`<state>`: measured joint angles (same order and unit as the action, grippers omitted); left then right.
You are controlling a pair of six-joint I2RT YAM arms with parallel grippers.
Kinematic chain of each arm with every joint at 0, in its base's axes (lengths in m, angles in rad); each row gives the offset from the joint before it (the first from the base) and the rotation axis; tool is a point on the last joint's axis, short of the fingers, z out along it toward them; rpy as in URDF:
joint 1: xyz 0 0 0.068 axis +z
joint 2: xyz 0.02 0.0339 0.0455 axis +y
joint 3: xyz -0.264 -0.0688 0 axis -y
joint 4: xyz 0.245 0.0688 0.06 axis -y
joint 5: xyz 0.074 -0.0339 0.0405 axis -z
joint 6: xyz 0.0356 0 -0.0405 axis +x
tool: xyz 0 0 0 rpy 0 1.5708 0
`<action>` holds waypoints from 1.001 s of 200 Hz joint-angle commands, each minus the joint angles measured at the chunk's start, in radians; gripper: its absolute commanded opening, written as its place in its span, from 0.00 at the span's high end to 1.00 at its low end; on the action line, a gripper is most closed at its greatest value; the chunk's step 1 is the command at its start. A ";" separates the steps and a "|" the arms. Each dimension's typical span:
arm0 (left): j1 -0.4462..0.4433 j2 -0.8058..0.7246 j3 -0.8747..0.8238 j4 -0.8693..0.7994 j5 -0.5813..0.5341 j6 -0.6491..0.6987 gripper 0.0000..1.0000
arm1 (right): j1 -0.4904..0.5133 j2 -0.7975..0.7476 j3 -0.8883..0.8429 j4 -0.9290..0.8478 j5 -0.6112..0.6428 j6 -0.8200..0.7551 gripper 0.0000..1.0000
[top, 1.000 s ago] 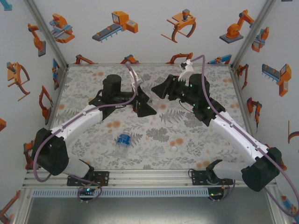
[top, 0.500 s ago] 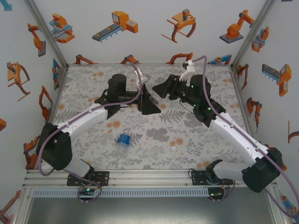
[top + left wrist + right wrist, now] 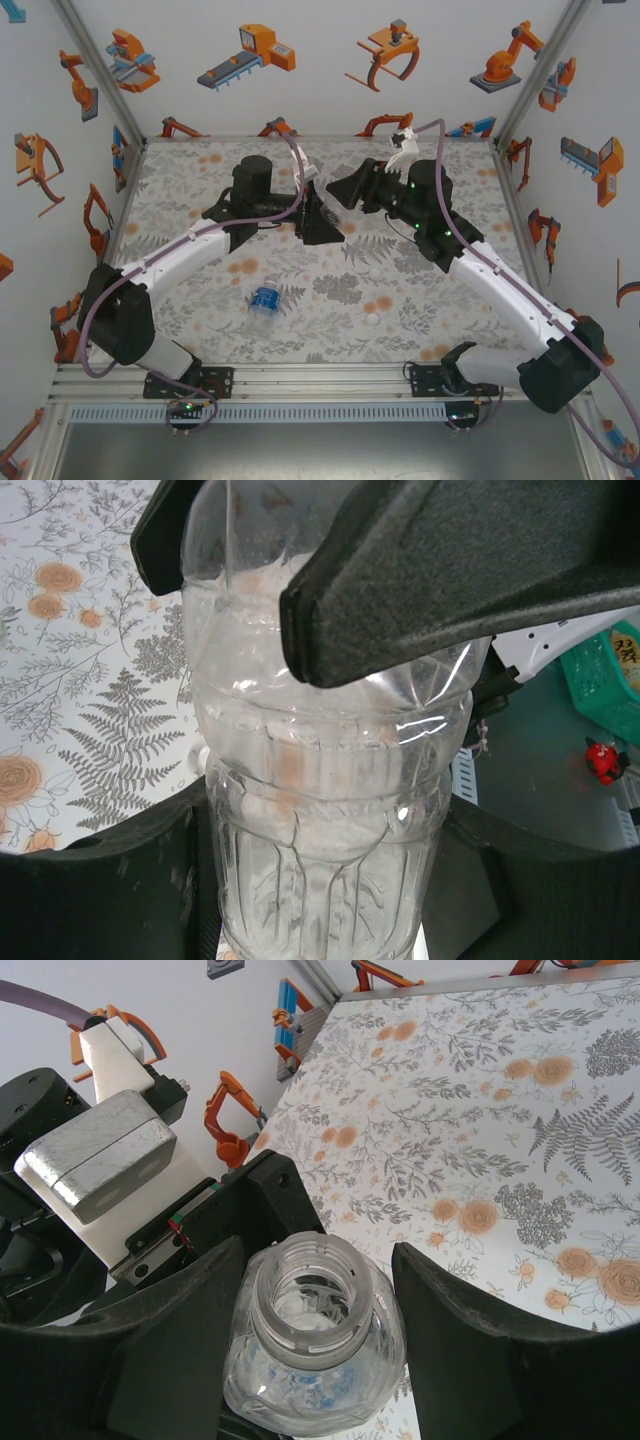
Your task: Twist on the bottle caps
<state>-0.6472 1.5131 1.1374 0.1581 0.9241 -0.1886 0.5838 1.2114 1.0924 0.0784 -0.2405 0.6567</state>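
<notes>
A plain colourless bottle [image 3: 320, 780] hangs in the air over the middle back of the table, held from both ends. My left gripper [image 3: 318, 222] [image 3: 320, 870] is shut on its ribbed lower body. My right gripper [image 3: 342, 193] [image 3: 315, 1330] is shut on the shoulder, its black fingers [image 3: 420, 590] pressing in on either side. The threaded neck of the bottle [image 3: 308, 1295] is open with no cap on it. A blue-labelled bottle [image 3: 264, 300] lies on its side near the front left. One tiny white bottle cap [image 3: 372, 320] rests on the cloth at front centre.
The floral table cover [image 3: 200, 170] is boxed in by white walls with orange robot stickers at the left, back and right. An aluminium rail [image 3: 320, 375] runs along the near edge between the arm bases. A green basket [image 3: 600, 670] sits beyond the table.
My left arm swung right to meet the right gripper, and its jaws closed on the bottle's lower body. The right gripper held the bottle almost still.
</notes>
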 commanded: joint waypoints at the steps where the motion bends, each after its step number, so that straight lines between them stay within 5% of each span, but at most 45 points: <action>1: 0.002 -0.020 0.047 -0.061 -0.017 0.065 0.61 | 0.001 -0.022 0.027 -0.047 -0.002 -0.021 0.51; 56: 0.019 -0.063 0.074 -0.194 -0.084 0.205 0.68 | -0.002 -0.084 0.062 -0.184 0.110 -0.070 0.35; 101: 0.035 -0.090 0.058 -0.144 -0.013 0.196 0.70 | -0.007 -0.154 0.012 -0.088 0.066 -0.032 0.28; 147: 0.033 -0.118 0.007 0.091 0.138 0.038 0.71 | -0.012 -0.157 -0.026 0.159 -0.054 0.103 0.41; 200: 0.022 -0.153 -0.006 0.115 0.165 0.014 0.72 | -0.012 -0.117 -0.017 0.264 -0.101 0.168 0.57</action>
<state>-0.6136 1.3949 1.1378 0.2039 1.0145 -0.1608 0.5762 1.0824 1.0740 0.2272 -0.3035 0.7597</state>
